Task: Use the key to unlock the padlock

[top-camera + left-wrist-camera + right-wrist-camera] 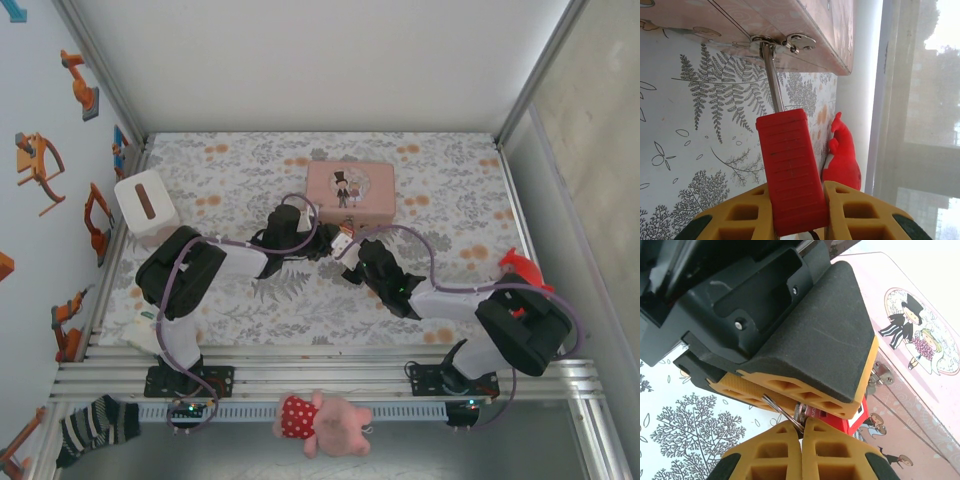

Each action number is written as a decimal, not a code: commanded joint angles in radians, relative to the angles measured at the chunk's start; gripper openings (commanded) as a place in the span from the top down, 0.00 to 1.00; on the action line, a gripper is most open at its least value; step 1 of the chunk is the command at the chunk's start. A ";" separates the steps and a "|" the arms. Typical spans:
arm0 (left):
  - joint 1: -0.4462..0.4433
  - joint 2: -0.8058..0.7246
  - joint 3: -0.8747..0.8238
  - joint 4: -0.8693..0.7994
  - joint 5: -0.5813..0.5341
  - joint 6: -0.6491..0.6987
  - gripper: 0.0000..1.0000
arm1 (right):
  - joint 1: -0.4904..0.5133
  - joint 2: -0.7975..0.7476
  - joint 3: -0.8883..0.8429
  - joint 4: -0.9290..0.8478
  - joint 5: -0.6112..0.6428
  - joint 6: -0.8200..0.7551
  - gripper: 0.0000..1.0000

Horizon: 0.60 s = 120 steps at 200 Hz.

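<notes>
The red padlock (790, 170) has its thin silvery shackle (773, 75) hooked through the metal hasp (790, 44) of the pink box (350, 190). My left gripper (795, 187) is shut on the padlock's body, its yellow fingers (860, 210) on both sides. In the right wrist view, my right gripper (801, 424) is shut on the key (801, 411) at the bottom end of the padlock (860, 420), with the key ring (772, 405) sticking out to the left. From above, both grippers meet just in front of the box, left gripper (322, 243) and right gripper (350, 260).
A red plastic toy (522, 268) stands at the right edge of the mat, and a white tissue box (146, 205) at the left. A pink plush pig (320, 420) and a striped sock (95, 425) lie at the near rail. Walls enclose the table.
</notes>
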 commanded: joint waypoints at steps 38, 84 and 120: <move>-0.034 -0.078 0.042 0.124 0.097 0.023 1.00 | -0.017 -0.010 -0.008 0.020 0.073 0.206 1.00; -0.035 -0.075 0.042 0.137 0.097 0.017 1.00 | -0.052 -0.022 -0.017 0.017 0.030 0.334 1.00; -0.035 -0.075 0.042 0.137 0.096 0.015 1.00 | -0.078 -0.042 -0.023 0.013 -0.003 0.398 1.00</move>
